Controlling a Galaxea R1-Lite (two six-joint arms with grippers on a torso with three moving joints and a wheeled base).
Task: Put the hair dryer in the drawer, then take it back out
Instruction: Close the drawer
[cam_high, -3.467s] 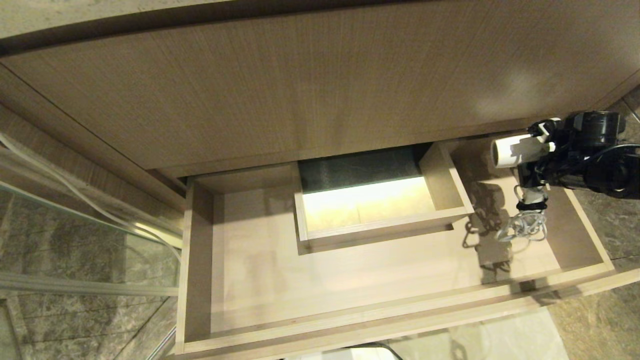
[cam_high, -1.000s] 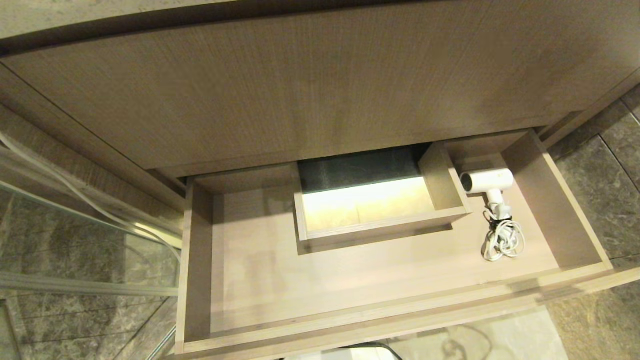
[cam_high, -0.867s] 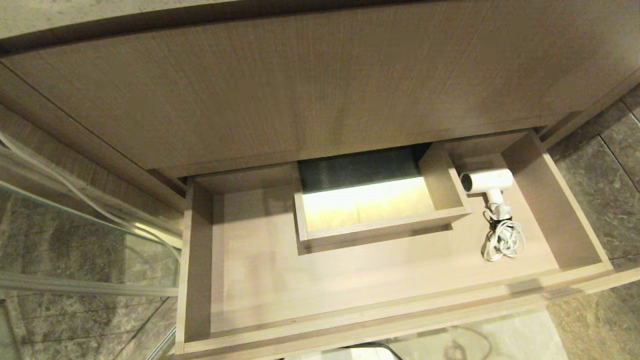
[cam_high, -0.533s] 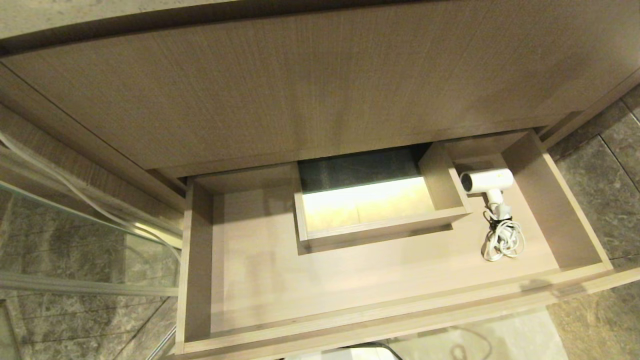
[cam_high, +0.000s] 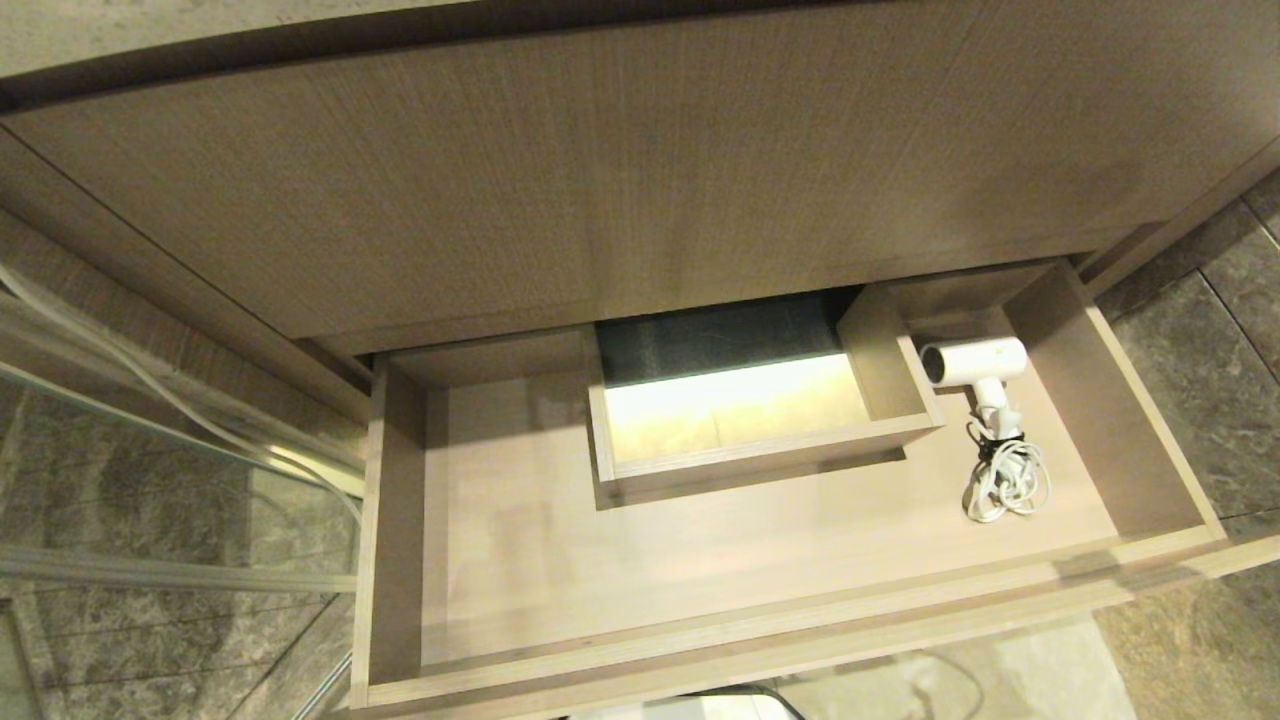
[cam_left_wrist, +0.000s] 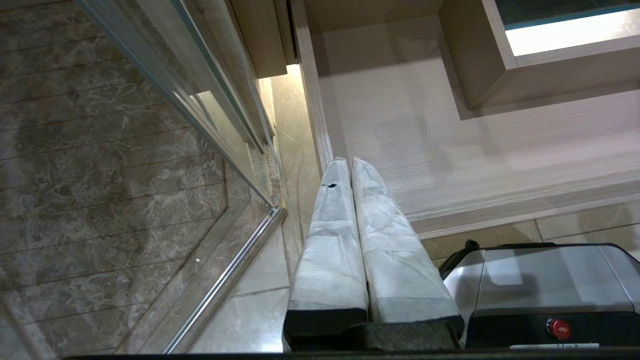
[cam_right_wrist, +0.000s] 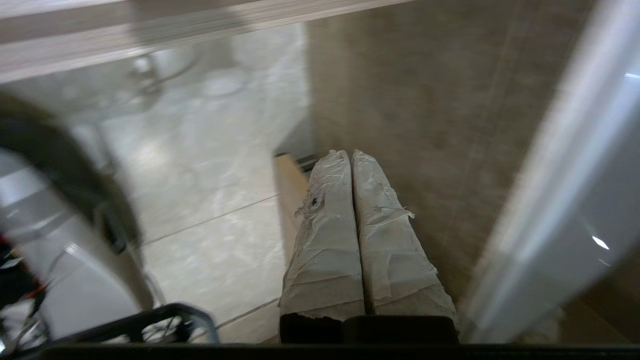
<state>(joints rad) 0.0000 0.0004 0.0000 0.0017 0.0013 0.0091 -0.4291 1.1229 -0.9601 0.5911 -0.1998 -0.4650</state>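
My left hand is parked low at the drawer's near left corner, its fingers pressed together on nothing. Further right, the hair dryer lies in the drawer's far right bay, its coiled cord nearer me. I judge the putting-in done; next comes reaching back for it. My right hand, empty and closed, is over floor outside the drawer.

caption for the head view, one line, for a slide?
White hair dryer with its coiled cord lying in the right end of the open drawer, no gripper in view.
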